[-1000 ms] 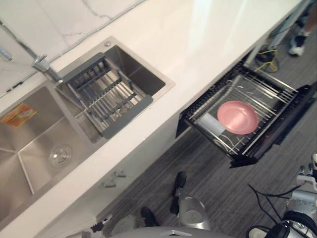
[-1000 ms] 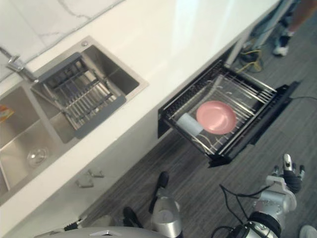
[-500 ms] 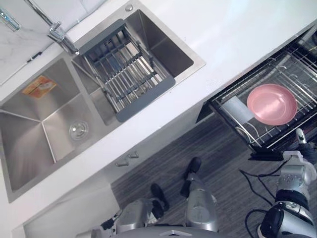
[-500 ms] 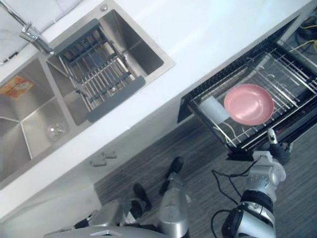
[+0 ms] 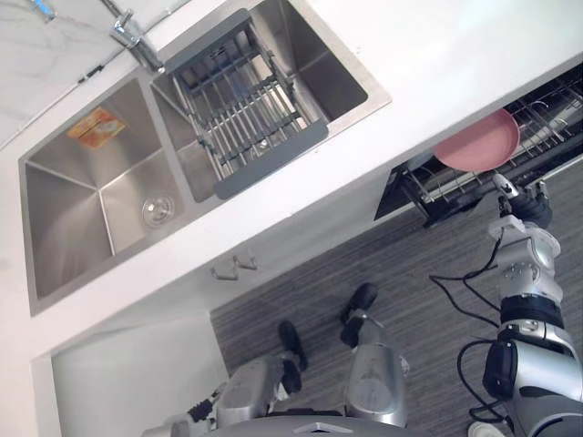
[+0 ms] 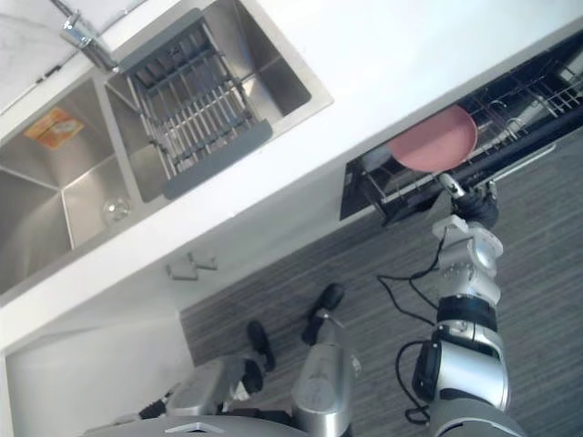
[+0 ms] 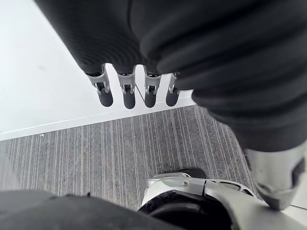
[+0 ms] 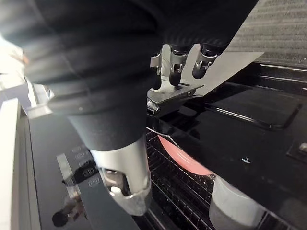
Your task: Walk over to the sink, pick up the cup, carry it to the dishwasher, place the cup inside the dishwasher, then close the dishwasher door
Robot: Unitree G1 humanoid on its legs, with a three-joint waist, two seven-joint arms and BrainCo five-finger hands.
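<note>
The dishwasher's black door (image 8: pixel 249 120) hangs open below the counter, with its wire rack (image 5: pixel 547 114) partly out. A pink plate (image 5: pixel 475 146) lies in the rack, and a pale cup (image 8: pixel 235 203) stands next to the pink plate (image 8: pixel 184 160). My right hand (image 5: pixel 521 211) is up at the door's outer edge. Its fingers (image 8: pixel 175 62) are straight and its fingertips are at the silver handle (image 8: pixel 175 96). It holds nothing. My left hand (image 7: pixel 127 91) hangs open and empty over the striped floor beside a white cabinet.
A double steel sink (image 5: pixel 82 209) is set in the white counter (image 5: pixel 437 55), with a grey drainer rack (image 5: pixel 241 109) across its right basin and a faucet (image 5: pixel 132 36) behind. A cabinet handle (image 5: pixel 235 266) sticks out below the counter. Grey striped floor (image 5: pixel 410 273) lies in front.
The camera has swung, so the whole scene has shifted. My right hand has moved down and over to the dishwasher door's edge. Less of the rack now shows beyond the counter.
</note>
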